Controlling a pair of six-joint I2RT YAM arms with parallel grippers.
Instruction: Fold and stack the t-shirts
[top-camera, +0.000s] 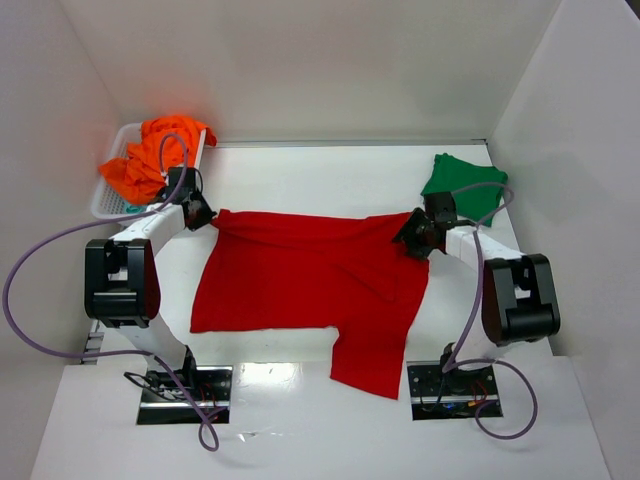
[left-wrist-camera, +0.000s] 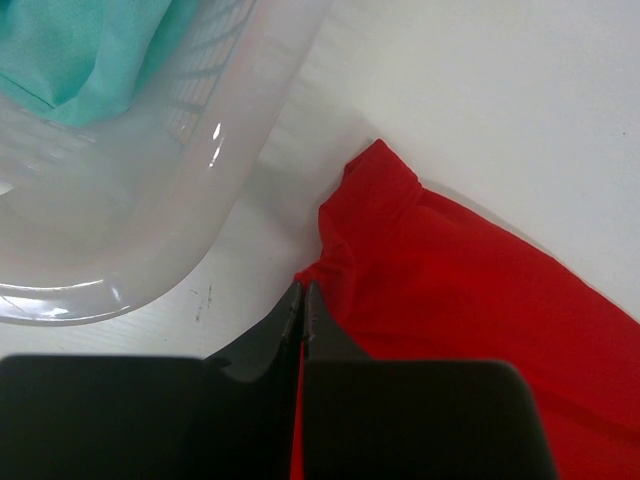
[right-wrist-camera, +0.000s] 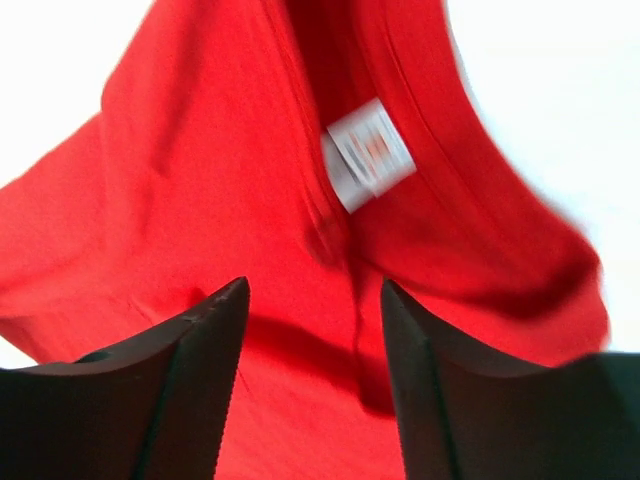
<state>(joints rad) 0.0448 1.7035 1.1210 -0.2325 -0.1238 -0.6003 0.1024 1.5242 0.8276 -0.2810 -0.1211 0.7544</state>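
Observation:
A large red t-shirt (top-camera: 300, 275) lies spread across the middle of the table. My left gripper (top-camera: 205, 217) is shut on its far left corner; the left wrist view shows the jaws (left-wrist-camera: 303, 290) pinching a thin edge of the red t-shirt (left-wrist-camera: 450, 280). My right gripper (top-camera: 410, 235) is open over the shirt's far right edge. The right wrist view shows its fingers (right-wrist-camera: 222, 330) apart above the red t-shirt (right-wrist-camera: 200, 180) near the collar and white label (right-wrist-camera: 367, 153). A folded dark green t-shirt (top-camera: 465, 185) lies at far right. An orange t-shirt (top-camera: 150, 160) fills the basket, with a pale teal t-shirt (left-wrist-camera: 90, 50) beneath.
A white lattice basket (top-camera: 108, 195) stands at the far left against the wall; its rim (left-wrist-camera: 240, 130) is close to my left gripper. White walls enclose the table on three sides.

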